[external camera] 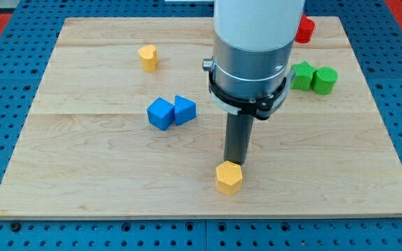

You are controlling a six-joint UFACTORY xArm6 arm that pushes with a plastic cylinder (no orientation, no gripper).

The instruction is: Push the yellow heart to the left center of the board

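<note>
Two yellow blocks are showing: the yellow heart block lying near the wooden board's top edge, a yellow hexagonal block touching the fingerless tip near the bottom edge. Two blue blocks, two green blocks and two red blocks are sitting apart.

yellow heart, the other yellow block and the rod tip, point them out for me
yellow heart [148,57], camera view, on its top face, near the view's top left
yellow hexagonal block [229,177], camera view, on its top face
my tip [237,163], camera view, at the rod's lower end, just behind the hexagonal block
</note>
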